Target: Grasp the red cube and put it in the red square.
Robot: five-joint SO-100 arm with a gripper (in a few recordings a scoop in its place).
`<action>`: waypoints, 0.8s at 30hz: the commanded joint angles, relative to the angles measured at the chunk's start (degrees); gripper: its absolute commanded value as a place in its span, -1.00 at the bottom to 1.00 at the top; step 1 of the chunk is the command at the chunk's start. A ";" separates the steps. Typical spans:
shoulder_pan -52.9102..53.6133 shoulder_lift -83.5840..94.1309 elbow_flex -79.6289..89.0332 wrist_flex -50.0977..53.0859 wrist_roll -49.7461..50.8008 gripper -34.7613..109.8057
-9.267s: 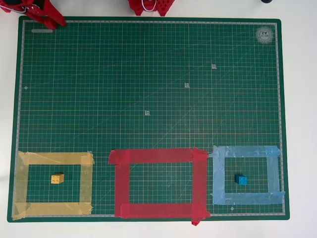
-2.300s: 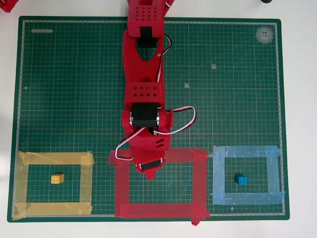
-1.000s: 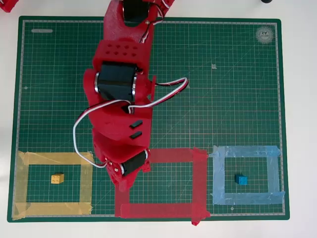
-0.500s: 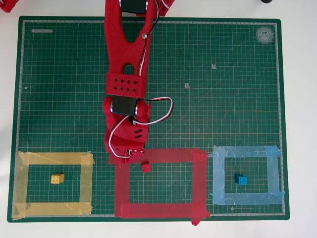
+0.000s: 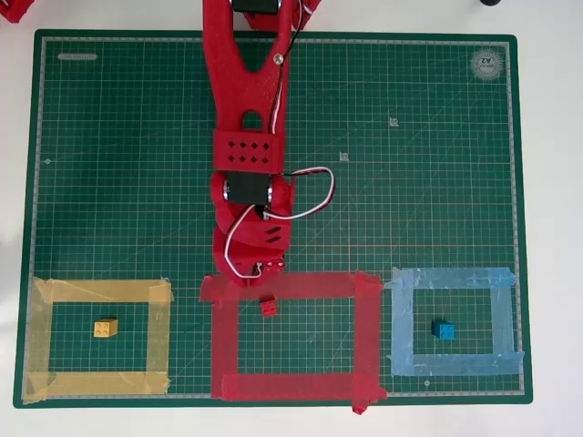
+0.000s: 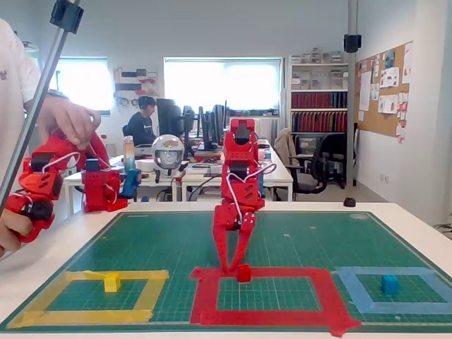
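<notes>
Overhead view has the red cube (image 5: 269,307) sitting right at the inner edge of the red square (image 5: 368,337)'s top strip — touching the tape, barely onto the green inside. Fixed view shows my gripper (image 6: 232,267) tips down on the mat just beside the cube (image 6: 244,273), fingers shut with nothing between them. So I'd call the drop done, if a bit close to the border. Best move from here is pushing the cube further in with my shut fingers — any sideways drag could knock the cube back onto the tape. Yellow cube (image 5: 106,328) stays out of it.
</notes>
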State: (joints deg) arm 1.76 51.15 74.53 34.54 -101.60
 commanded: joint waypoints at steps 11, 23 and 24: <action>-1.85 5.10 4.83 -10.55 -0.18 -0.52; -3.52 5.98 8.00 -15.21 0.79 -0.52; -3.60 6.06 8.00 -15.21 0.88 -0.52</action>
State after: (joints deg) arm 0.53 51.94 81.83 20.13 -100.81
